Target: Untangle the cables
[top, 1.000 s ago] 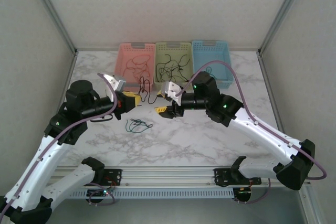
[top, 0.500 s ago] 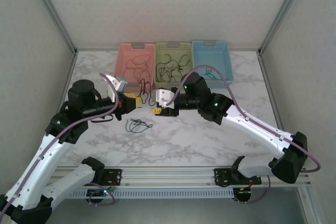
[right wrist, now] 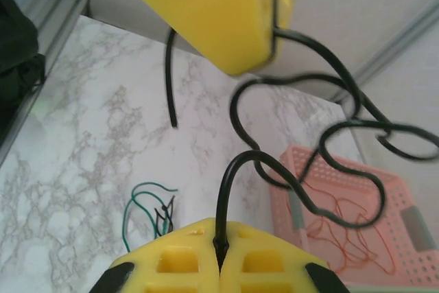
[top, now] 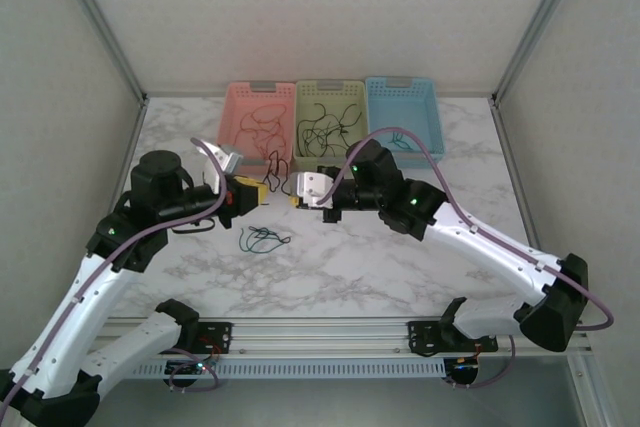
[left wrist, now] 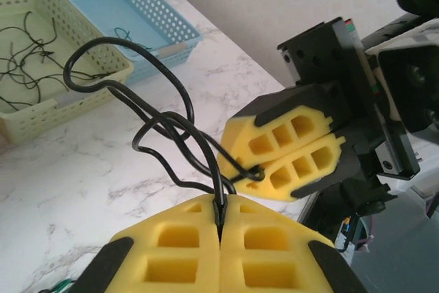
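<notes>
Left hand (left wrist: 219, 205) and right hand (left wrist: 248, 167) each clamp tight on tangled thin black cable loops (right wrist: 221, 204); we judge the pastel plastic baskets (top: 268, 86) at the marble tabletop's (top: 400, 257) far edge partly filled, with loose thin green wires (top: 262, 239) left.

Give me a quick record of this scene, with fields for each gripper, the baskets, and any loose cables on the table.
Left gripper: shut on thin black cable
Right gripper: shut on same cable
Pink plastic basket: red-orange cables
Yellow-green plastic basket: black cables
Blue plastic basket: green-teal cable
Marble table: loose green and black cables
</notes>
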